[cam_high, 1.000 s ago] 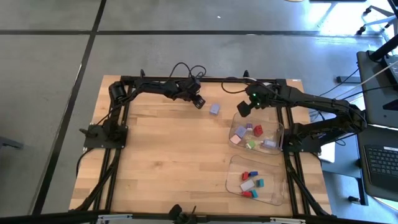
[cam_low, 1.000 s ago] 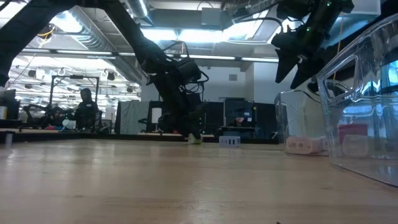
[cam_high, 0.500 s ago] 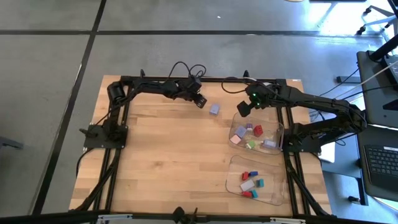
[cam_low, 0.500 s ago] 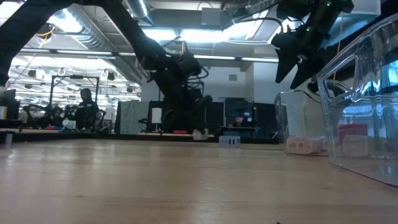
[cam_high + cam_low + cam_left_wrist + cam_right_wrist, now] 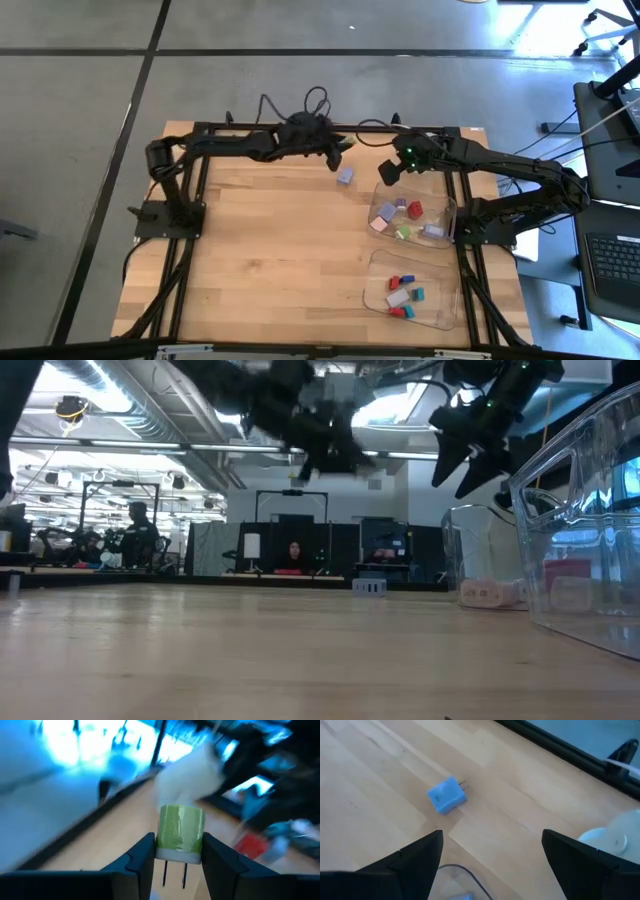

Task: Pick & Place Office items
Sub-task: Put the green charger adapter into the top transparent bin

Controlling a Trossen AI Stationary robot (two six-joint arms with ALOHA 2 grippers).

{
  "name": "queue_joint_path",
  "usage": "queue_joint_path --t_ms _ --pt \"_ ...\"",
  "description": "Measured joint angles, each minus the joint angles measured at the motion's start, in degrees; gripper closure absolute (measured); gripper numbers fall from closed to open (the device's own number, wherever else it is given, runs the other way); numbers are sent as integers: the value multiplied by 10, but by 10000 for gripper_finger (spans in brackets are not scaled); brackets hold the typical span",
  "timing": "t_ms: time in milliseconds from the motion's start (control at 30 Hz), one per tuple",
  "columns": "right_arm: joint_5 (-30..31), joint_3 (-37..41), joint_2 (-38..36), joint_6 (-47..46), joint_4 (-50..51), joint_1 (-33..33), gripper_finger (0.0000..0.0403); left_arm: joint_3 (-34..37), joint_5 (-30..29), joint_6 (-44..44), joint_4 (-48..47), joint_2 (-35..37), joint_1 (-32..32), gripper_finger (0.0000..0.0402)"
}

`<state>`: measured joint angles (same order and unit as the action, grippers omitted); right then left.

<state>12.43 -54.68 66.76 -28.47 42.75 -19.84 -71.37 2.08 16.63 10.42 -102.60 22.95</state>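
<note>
My left gripper (image 5: pixel 343 148) is up above the table's far edge, shut on a small green piece with a white end and two metal prongs (image 5: pixel 181 834). A lavender-blue block (image 5: pixel 345 175) lies flat on the table just near of it. It also shows in the right wrist view (image 5: pixel 446 796) and the low view (image 5: pixel 370 586). My right gripper (image 5: pixel 389 173) is open and empty in the air, by the far-left corner of the far clear tray (image 5: pixel 447 205). It shows wide open in its own view (image 5: pixel 491 837). Several coloured pieces lie in both trays. My left gripper pinches the green piece by two opposite sides (image 5: pixel 161 832) between its two fingers. The white end with the prongs (image 5: pixel 174 872) points back toward the wrist. The piece is lifted clear of the table.
The near clear tray (image 5: pixel 452 300) stands by the right edge, with the far tray behind it. A white round thing (image 5: pixel 615 836) lies on the table beyond my right gripper. The table's left and middle are bare wood (image 5: pixel 260 250). A black frame rail (image 5: pixel 260 128) runs along the far edge.
My left gripper has risen from the table top near the lavender-blue block, going up and toward the table's right edge. The green piece has come up with it and hangs clear of the table. My right gripper has kept still and open.
</note>
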Motion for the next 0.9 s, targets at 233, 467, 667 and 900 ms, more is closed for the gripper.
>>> queue_joint_path --t_ms 233,467,667,900 --pt "2 0 0 27 -25 0 60 0 -15 -102 64 74 -54 276" --pt "2 0 0 41 -68 0 60 0 -93 -191 87 115 -113 261" --pt "2 0 0 38 -79 0 60 0 -156 -209 91 119 -151 268" --pt "-11 0 0 -6 -79 1 60 0 -209 -209 91 119 -178 268"
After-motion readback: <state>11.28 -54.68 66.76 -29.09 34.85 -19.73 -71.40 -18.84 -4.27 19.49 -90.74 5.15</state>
